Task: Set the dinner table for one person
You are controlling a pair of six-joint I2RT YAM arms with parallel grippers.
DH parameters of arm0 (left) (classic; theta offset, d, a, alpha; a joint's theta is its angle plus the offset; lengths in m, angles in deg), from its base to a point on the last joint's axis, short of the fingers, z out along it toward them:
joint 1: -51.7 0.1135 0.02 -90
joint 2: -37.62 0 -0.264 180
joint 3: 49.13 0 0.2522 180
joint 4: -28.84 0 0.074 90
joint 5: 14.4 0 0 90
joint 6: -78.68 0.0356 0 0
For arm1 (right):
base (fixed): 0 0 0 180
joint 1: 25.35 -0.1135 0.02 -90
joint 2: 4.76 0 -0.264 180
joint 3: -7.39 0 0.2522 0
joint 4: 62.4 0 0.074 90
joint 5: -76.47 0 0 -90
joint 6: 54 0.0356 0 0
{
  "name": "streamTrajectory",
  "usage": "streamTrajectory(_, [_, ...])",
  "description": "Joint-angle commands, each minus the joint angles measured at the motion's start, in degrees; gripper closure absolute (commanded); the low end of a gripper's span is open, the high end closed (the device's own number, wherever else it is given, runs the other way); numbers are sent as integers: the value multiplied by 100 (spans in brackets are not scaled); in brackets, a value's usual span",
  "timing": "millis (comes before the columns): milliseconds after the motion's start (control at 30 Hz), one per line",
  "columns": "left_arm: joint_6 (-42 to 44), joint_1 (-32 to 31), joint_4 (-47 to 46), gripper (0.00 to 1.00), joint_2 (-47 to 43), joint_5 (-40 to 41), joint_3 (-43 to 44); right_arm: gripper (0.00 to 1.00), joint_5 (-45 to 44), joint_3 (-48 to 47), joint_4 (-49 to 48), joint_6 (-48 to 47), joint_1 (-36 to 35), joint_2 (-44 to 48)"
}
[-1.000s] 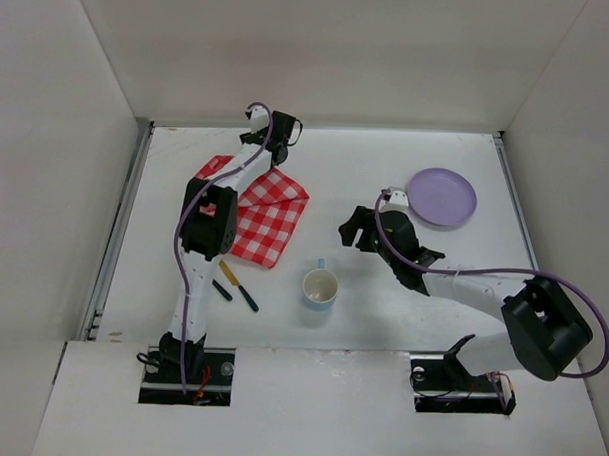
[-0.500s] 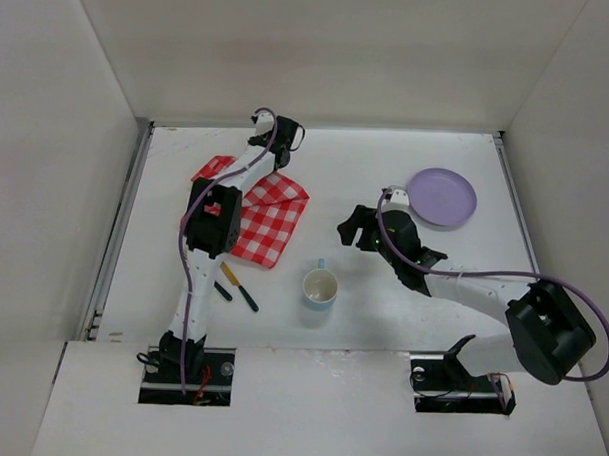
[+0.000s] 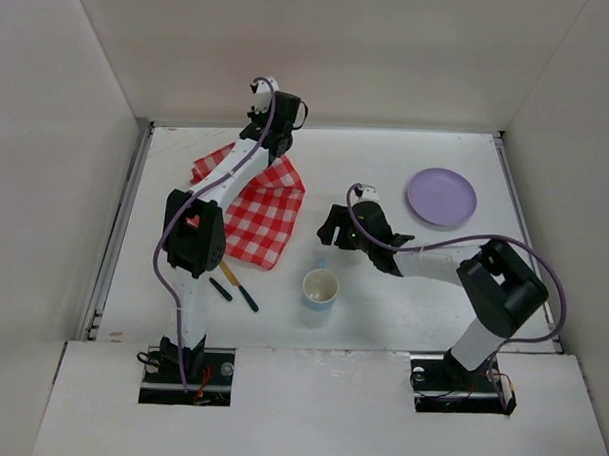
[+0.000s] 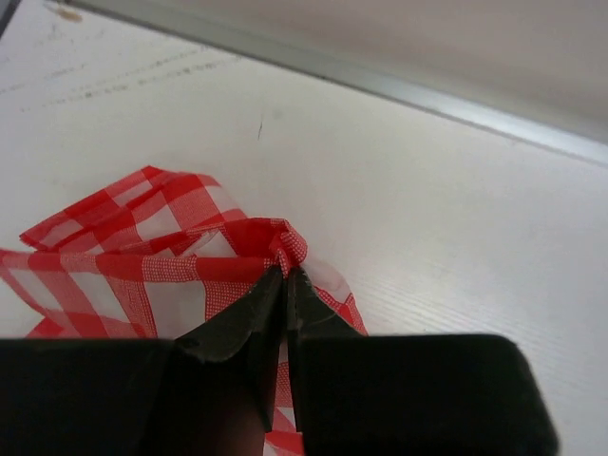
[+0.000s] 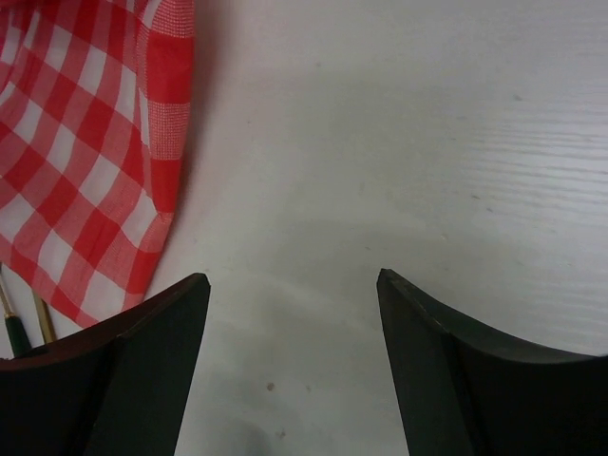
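Left end effector (image 4: 285, 277) clamped the edge of the checked cloth (image 4: 142, 256); right end effector (image 5: 290, 285) gaped empty above open worktop (image 5: 427, 142).

- Bare worktop (image 3: 387, 156) lies open between the checked cloth (image 3: 263, 215) and the purple plate (image 3: 441, 196).
- The mug (image 3: 319, 288) blocks the way just nearside of the right end effector (image 3: 331, 225).

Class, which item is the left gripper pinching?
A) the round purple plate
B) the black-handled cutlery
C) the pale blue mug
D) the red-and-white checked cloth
D: in the left wrist view the left gripper is shut on a bunched fold of the red-and-white checked cloth.
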Motion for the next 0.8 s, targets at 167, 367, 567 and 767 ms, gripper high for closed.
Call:
streamTrajectory(167, [227,89,-403,96,-111,-111,-125,32,173,-1632,-91,791,-335,-1370])
streamTrajectory(367, [227,115,-527,96,65,-314,-11,31,164,-2204,93,801,-731,-1889])
streamTrajectory(567, [236,405,-545,96,460,-331,507,32,217,-2363,410,818,-907,-2039])
streamTrajectory(767, [87,564,-711,96,487,-516,587,34,454,-2714,875,853,-960,-2206])
